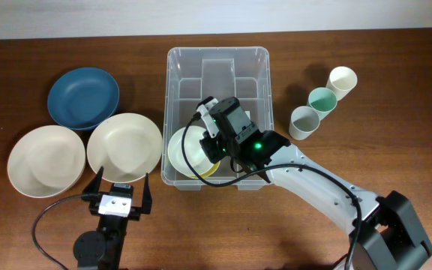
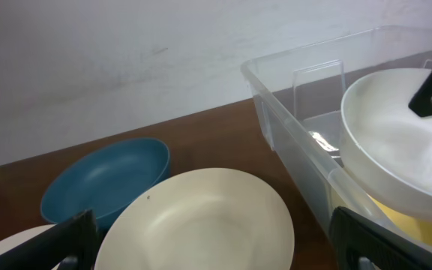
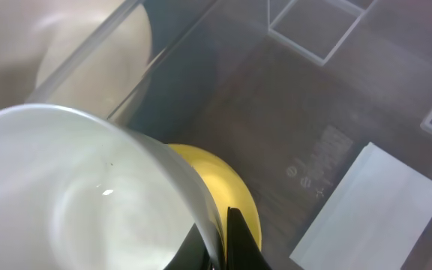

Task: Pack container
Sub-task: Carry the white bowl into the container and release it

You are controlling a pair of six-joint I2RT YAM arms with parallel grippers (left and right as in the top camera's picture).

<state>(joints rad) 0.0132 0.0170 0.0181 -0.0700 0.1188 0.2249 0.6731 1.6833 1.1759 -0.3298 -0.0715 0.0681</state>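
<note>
While the container (image 1: 217, 67) sits at the middle of the brown desk (image 1: 396, 150), the right arm reaches into it from the near right, and the right fingers (image 3: 238, 240) are pinched together on the rim of a white bowl (image 1: 186, 150). That bowl is in the near left part of the container, above a yellow dish (image 1: 209, 171) whose edge shows under it; whether the two touch I cannot tell. In the right wrist view the white bowl fills the lower left, the yellow dish peeks out beside it, and a white label (image 3: 373, 202) shows on the clear bottom of the container. The left fingers (image 1: 148, 191) stand wide apart with nothing between them, high over the desk just in front of a cream bowl (image 1: 124, 146) that lies just left of the container. A second cream bowl (image 1: 46, 160) lies farther left, touching or nearly touching the first, and a blue plate (image 1: 83, 97) lies behind the pair. To the right of the container three cups stand upright in a slanted row: a grey cup (image 1: 304, 121) nearest, a green cup (image 1: 322, 100) in the middle, and a white cup (image 1: 343, 81) farthest back.
</note>
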